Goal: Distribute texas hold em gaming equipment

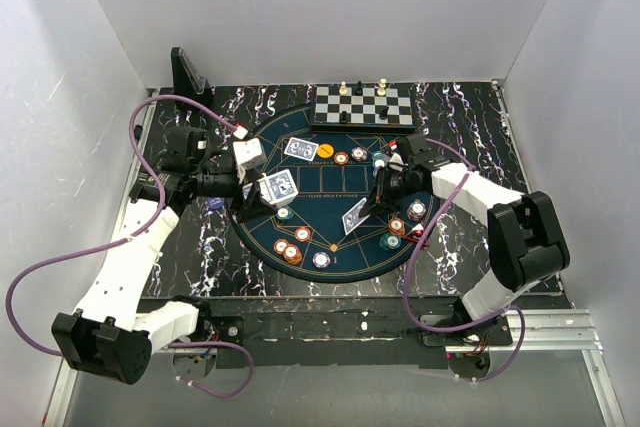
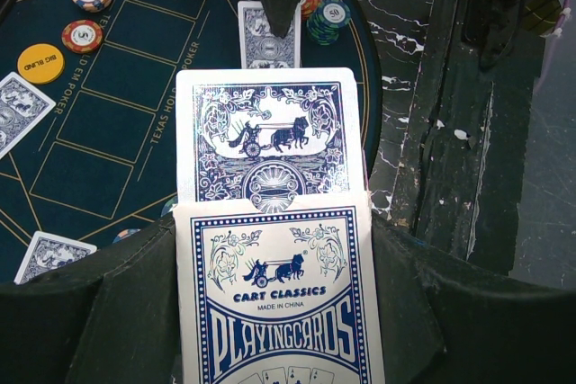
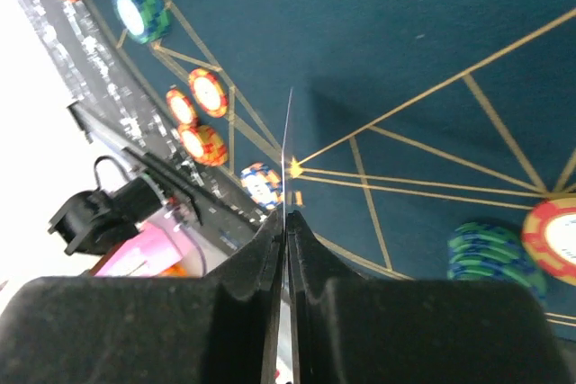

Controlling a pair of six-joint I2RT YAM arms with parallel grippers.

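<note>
Two grippers busy: left gripper (image 2: 279, 312) clamped on card deck box (image 2: 283, 303), right gripper (image 3: 286, 249) pinched one thin, flexy, slippery card (image 3: 287, 159) edge-on, mat's (image 1: 330, 172) 4 o'clock.

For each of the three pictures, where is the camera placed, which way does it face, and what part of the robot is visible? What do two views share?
Top external: above and behind the bases, facing down on the round mat; both arms show.
Left wrist: on the left gripper, facing across the mat; its fingers hold the card deck.
Right wrist: on the right gripper, facing down at the mat; its fingers pinch a single card edge-on.
Shared: the top view also shows that card.
</note>
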